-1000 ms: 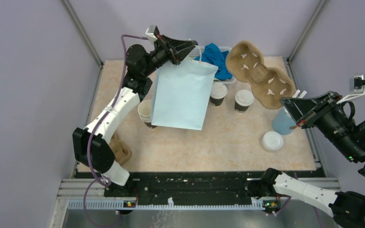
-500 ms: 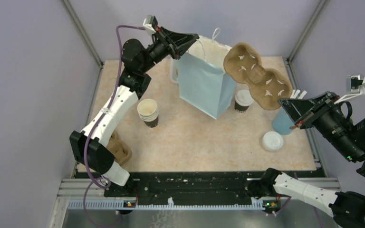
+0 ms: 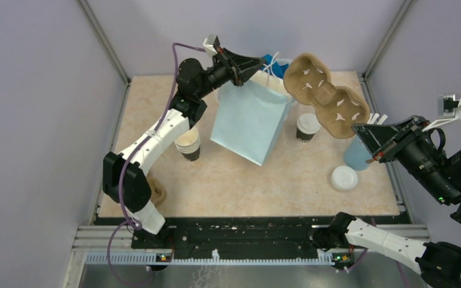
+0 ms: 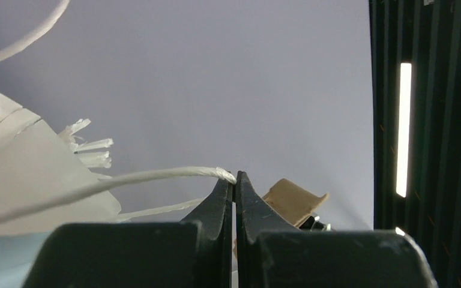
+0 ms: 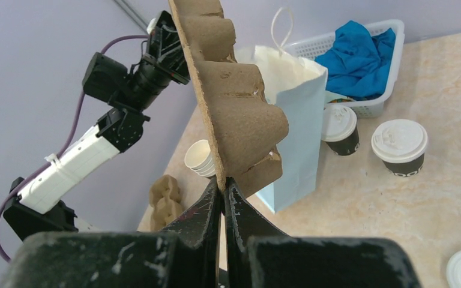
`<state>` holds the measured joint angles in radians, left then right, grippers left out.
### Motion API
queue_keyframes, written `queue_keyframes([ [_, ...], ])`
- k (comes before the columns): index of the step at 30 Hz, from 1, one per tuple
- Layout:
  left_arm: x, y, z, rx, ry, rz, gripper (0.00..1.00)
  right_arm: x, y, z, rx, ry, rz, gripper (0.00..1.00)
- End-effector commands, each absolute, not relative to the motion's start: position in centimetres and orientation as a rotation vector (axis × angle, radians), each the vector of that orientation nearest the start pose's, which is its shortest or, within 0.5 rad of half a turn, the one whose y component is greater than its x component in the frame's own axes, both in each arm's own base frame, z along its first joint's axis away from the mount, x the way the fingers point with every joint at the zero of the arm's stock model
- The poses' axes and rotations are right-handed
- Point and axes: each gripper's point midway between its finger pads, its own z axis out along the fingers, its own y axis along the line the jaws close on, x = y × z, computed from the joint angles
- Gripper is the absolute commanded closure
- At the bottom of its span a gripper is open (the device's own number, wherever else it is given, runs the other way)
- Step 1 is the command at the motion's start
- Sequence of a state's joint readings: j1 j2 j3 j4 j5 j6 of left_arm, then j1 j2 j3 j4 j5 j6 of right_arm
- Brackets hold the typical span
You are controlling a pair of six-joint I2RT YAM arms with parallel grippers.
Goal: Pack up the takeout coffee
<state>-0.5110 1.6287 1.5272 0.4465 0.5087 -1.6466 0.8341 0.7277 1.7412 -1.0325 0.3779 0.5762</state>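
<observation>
The left claw (image 4: pixel 235 180) is pinched fully together on the white string handle (image 4: pixel 126 180) of a light blue paper bag (image 3: pixel 249 123), holding it up at the back of the table (image 3: pixel 246 186). The bag hangs tilted with its mouth open, its lower corner down toward the middle of the table; whether that corner touches the surface cannot be told. The right claw (image 5: pixel 223 186) is also closed tight, gripping the thin end edge of a brown pulp tray (image 5: pixel 234 102), which is held in the air on its side. The tray's far end reaches close beside the bag's open top edge, with little room between them. The lidded coffee cups (image 5: pixel 401 147) stand on the table behind the bag and under the raised tray, one just beside the bag's side and partly hidden by it from above. A stack of open cups (image 3: pixel 188 144) stands to the left of the bag under the left arm. A loose lid (image 3: pixel 344 178) lies near the right edge, in front of a blue cup (image 3: pixel 355 155). A white basket (image 5: pixel 366 54) with blue cloth sits at the back edge. A second tray (image 3: pixel 155 192) lies at the near left corner. The near middle of the table is open.
</observation>
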Motion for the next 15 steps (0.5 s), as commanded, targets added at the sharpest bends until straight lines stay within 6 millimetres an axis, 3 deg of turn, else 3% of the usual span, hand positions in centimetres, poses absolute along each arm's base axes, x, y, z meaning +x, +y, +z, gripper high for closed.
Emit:
queue_keyframes([
  [1, 34.2, -34.9, 49.7, -0.232, 1.512, -2.138, 1.00, 12.9, 6.9, 50.2, 0.115, 1.588, 0.789, 1.00],
  [7, 32.4, -35.7, 48.6, -0.208, 1.549, -2.130, 1.00, 12.7, 6.5, 50.0, 0.122, 1.586, 0.778, 1.00],
  [15, 31.2, -36.5, 45.3, -0.243, 1.599, -2.163, 1.00, 12.8, 6.7, 49.8, 0.111, 1.586, 0.783, 1.00],
])
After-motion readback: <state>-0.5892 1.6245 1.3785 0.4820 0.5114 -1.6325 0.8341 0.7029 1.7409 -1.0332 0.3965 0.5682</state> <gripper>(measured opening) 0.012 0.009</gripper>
